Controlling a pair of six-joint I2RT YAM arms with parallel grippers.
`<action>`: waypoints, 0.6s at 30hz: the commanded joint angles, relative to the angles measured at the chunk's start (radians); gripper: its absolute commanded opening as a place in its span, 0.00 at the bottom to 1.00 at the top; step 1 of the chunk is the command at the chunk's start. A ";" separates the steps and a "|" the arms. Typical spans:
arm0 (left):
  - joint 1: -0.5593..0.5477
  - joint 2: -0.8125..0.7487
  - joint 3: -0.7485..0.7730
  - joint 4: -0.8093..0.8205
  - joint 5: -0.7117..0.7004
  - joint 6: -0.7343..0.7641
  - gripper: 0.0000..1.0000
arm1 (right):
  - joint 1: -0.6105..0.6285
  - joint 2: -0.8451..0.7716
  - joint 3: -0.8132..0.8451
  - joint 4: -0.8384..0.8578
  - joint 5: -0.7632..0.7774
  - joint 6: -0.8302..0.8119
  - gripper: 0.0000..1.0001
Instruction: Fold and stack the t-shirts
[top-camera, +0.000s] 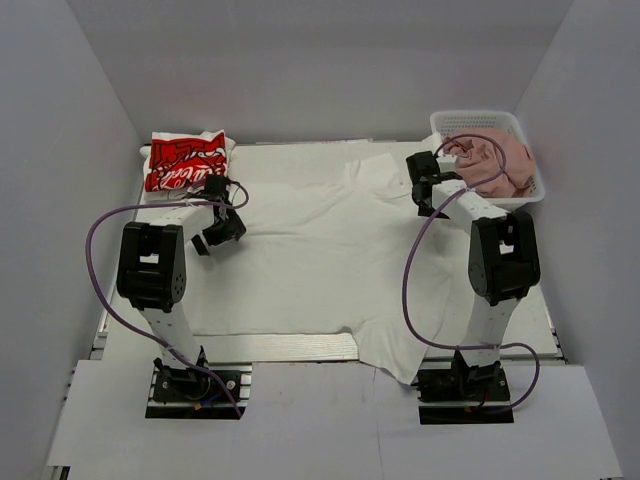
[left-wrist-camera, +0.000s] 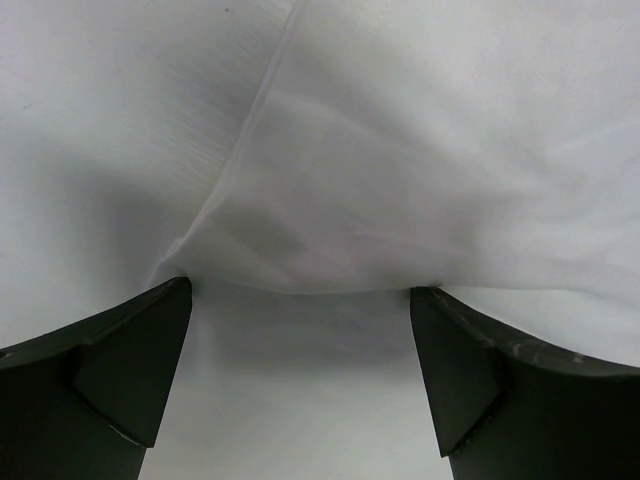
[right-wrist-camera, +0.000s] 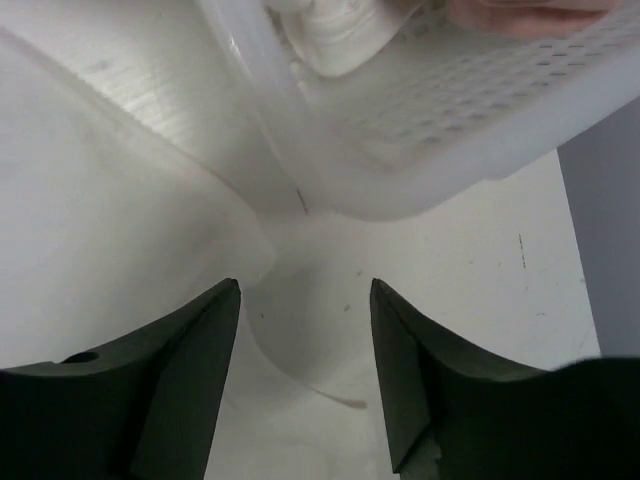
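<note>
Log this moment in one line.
left hand: open, above spread white t-shirt | right hand: open, empty, by white mesh basket | pink t-shirt: in basket | red-print t-shirt: far left

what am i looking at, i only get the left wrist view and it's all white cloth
Observer: That is the big white shirt, spread out flat between both arms. The left fingers hang open over its left side.
Operator: where are the other shirts
Observer: A shirt with red print lies in a compact pile at the far left corner, beyond the left arm.
Operator: any more
Observer: A pink shirt sits crumpled in the white basket at the far right corner.
</note>
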 joint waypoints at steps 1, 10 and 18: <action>-0.016 -0.068 0.022 -0.007 0.018 0.007 1.00 | 0.025 -0.106 -0.043 -0.020 -0.059 0.013 0.64; -0.017 -0.068 0.133 0.059 0.099 0.047 1.00 | 0.050 -0.109 -0.052 0.148 -0.429 -0.031 0.90; -0.017 0.208 0.389 -0.015 0.068 0.067 1.00 | 0.047 0.139 0.121 0.165 -0.493 -0.004 0.90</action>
